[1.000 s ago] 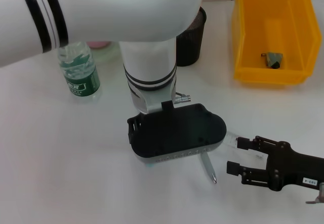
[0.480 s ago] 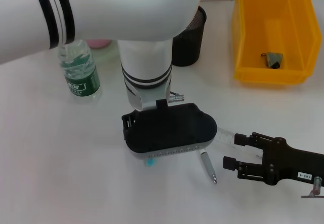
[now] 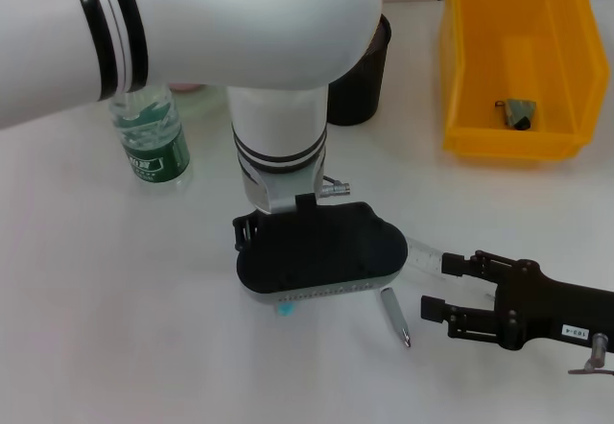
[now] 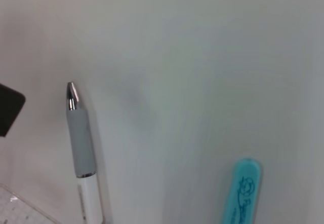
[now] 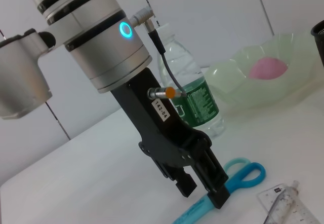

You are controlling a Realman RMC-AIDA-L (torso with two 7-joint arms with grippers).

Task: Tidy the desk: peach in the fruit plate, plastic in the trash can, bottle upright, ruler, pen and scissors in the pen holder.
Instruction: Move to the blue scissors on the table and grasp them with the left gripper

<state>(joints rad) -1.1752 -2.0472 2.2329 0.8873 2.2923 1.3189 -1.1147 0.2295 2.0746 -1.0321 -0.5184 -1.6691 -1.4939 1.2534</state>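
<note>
Nearest to the robot, the right gripper [image 3: 439, 285] is hovering low over the white table [image 3: 96, 299], its two black fingers spread wide and gripping nothing. Its open jaws are facing toward 9 o'clock, at the pen [image 3: 395, 317], which is lying flat just beside them with its tip pointing toward 5 o'clock. In the left wrist view the pen [image 4: 81, 148] is showing a grey grip and a silver tip.

At about 1 o'clock from the pen, the clear ruler [image 3: 422, 251] is lying flat, one end running under the left arm's black wrist housing and the other passing close by the right gripper's far finger.

At 10 o'clock from the pen, the left gripper [image 5: 202, 193] is pointing straight down at the table. Its fingers are standing apart, and one finger is touching or nearly touching the teal scissors [image 5: 243, 173]. I cannot tell whether it is gripping them. From the head, only a teal tip of the scissors [image 3: 284, 307] is peeking out from under the housing.

Farther off, at 10 o'clock from the left gripper, the bottle [image 3: 149, 141] is standing upright with its green label facing forward. Behind it the pale green plate [image 5: 228, 89] is holding the pink peach [image 5: 268, 68].

At 1 o'clock from the left gripper, the black mesh holder [image 3: 360, 74] is standing upright. At 2 o'clock, the yellow bin [image 3: 460, 79] is sitting with a small crumpled scrap [image 3: 518, 112] inside it.
</note>
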